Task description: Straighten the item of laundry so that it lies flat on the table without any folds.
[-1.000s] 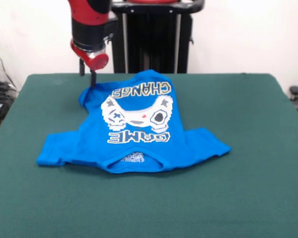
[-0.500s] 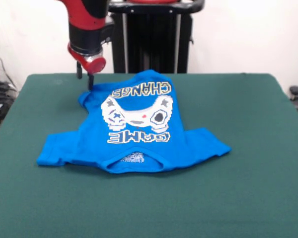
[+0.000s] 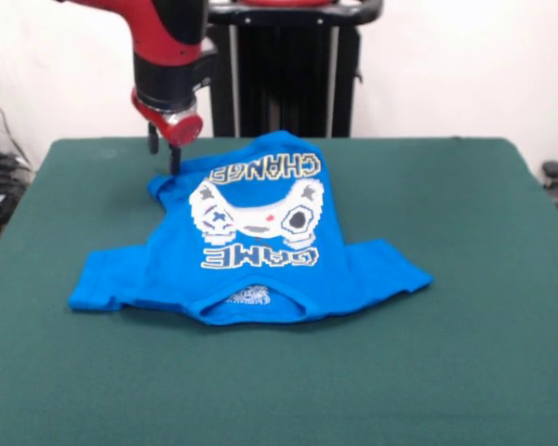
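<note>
Laundry first: the blue T-shirt (image 3: 251, 242) lies just below and to the picture's right of the gripper (image 3: 164, 158), on the dark green table (image 3: 465, 279). Its hem end sits nearest the fingers and its collar end points away from them, toward the camera. The gripper hangs over the hem corner at the shirt's far left in the picture, with 2 dark fingers pointing down and a gap between them — spread, holding nothing. Whether the tips touch the cloth cannot be told from here.

The step in hand looks like taking that hem corner to draw it outward. To do it well, I would pinch only the top layer at the very corner, lift it just clear of the felt, and pull away from the collar. Lifted too high, the whole shirt would drag along.

The shirt is thin, limp knit with a stiffer printed patch — a white-grey pixel controller (image 3: 258, 214) with lettering above and below it. The hem end looks bunched short, and both sleeves spread out flat on the side far from the gripper. The table cover looks felt-like and slightly grippy, so the cloth should hold where it is laid.
</note>
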